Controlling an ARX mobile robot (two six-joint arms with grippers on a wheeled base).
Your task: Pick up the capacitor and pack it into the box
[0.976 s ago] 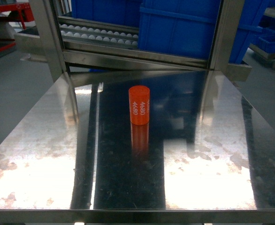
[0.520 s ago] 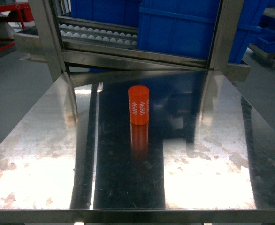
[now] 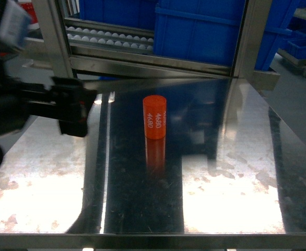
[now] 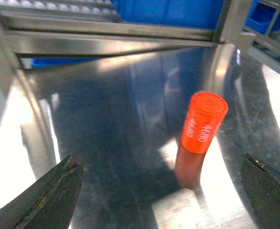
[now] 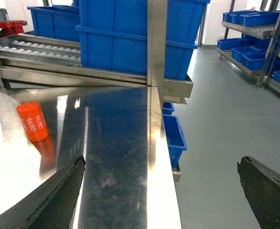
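Observation:
The capacitor (image 3: pixel 154 116) is an orange cylinder printed "4680", standing upright on the steel table (image 3: pixel 236 198) near its middle. My left gripper (image 3: pixel 84 112) hovers over the table's left part, well left of the capacitor. In the left wrist view this gripper (image 4: pixel 160 160) is open and empty, and the capacitor (image 4: pixel 203 123) stands ahead of the fingers, right of centre. My right gripper (image 5: pixel 161 161) is open and empty over the table's right edge, with the capacitor (image 5: pixel 32 121) far off to its left. The box is out of view.
Large blue bins (image 3: pixel 200 31) and a roller rack (image 3: pixel 111 39) sit behind steel uprights at the table's back edge. A small blue bin (image 5: pixel 174 136) stands on the floor beside the table's right edge. Shelves with more blue bins (image 5: pixel 254 47) line the far right.
My left arm has come into the head view from the left and now reaches over the table's left part. The capacitor has not moved.

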